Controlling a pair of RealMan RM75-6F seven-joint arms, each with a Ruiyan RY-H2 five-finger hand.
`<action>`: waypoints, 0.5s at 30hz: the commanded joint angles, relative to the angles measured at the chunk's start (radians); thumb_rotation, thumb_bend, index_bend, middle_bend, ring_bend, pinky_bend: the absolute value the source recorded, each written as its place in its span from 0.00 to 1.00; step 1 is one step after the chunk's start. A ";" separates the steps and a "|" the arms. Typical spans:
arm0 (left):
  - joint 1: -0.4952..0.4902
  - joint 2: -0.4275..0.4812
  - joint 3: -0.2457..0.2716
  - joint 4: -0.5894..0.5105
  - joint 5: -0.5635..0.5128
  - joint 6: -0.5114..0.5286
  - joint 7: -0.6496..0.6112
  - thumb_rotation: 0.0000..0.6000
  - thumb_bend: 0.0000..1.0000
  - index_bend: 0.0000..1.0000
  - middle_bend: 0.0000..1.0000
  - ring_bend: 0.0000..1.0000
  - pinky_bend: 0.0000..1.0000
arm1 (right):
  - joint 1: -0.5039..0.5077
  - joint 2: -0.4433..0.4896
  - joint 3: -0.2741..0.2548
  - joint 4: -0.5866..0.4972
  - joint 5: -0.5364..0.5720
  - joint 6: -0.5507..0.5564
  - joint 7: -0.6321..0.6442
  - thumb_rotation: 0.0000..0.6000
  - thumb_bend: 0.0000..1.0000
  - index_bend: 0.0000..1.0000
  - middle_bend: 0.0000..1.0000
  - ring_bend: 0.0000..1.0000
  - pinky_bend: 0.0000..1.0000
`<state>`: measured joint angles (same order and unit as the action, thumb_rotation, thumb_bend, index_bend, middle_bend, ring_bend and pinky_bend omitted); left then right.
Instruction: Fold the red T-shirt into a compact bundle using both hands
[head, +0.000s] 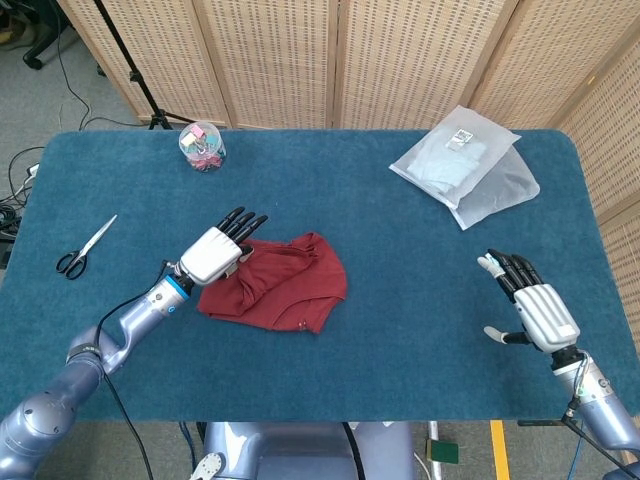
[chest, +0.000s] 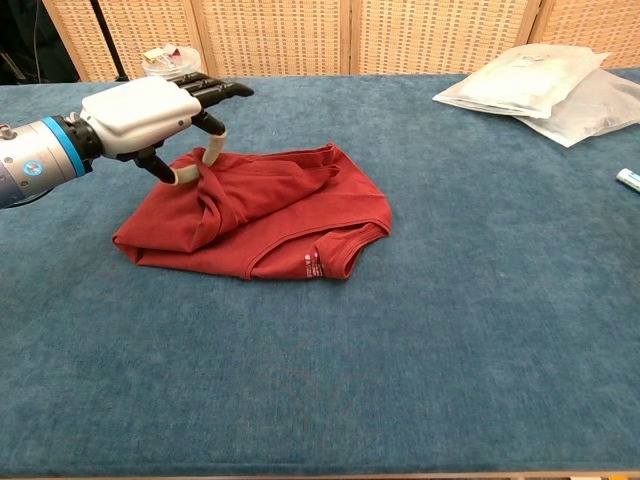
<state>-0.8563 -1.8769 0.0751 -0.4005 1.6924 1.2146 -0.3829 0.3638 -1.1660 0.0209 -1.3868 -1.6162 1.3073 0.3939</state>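
Observation:
The red T-shirt (head: 285, 280) (chest: 270, 210) lies crumpled and partly folded on the blue table, left of centre. My left hand (head: 218, 252) (chest: 155, 108) hovers over the shirt's left end, fingers spread and pointing up-right, its thumb tip touching the raised fold. It holds nothing. My right hand (head: 535, 308) stays far off near the table's right front edge, palm down and fingers spread, well away from the shirt. The chest view shows only one white fingertip (chest: 628, 179) of it at the right border.
Scissors (head: 85, 247) lie at the left edge. A clear jar of clips (head: 202, 146) stands at the back left. Two plastic bags (head: 465, 165) (chest: 545, 80) rest at the back right. Wooden screens stand behind the table (head: 420, 300).

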 joint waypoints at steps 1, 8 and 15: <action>0.000 -0.003 0.000 0.005 0.001 0.004 -0.001 1.00 0.44 0.67 0.00 0.00 0.00 | 0.000 0.000 0.000 0.000 0.000 0.001 0.000 1.00 0.00 0.00 0.00 0.00 0.01; -0.002 -0.004 0.004 0.014 0.011 0.044 0.015 1.00 0.50 0.70 0.00 0.00 0.00 | -0.001 0.001 0.000 -0.002 -0.002 0.002 0.001 1.00 0.00 0.00 0.00 0.00 0.01; -0.009 -0.002 0.012 0.021 0.041 0.148 0.062 1.00 0.51 0.70 0.00 0.00 0.00 | -0.001 0.002 -0.001 -0.004 -0.002 0.002 0.000 1.00 0.00 0.00 0.00 0.00 0.01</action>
<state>-0.8625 -1.8793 0.0829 -0.3821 1.7223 1.3397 -0.3350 0.3630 -1.1637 0.0200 -1.3906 -1.6182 1.3093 0.3940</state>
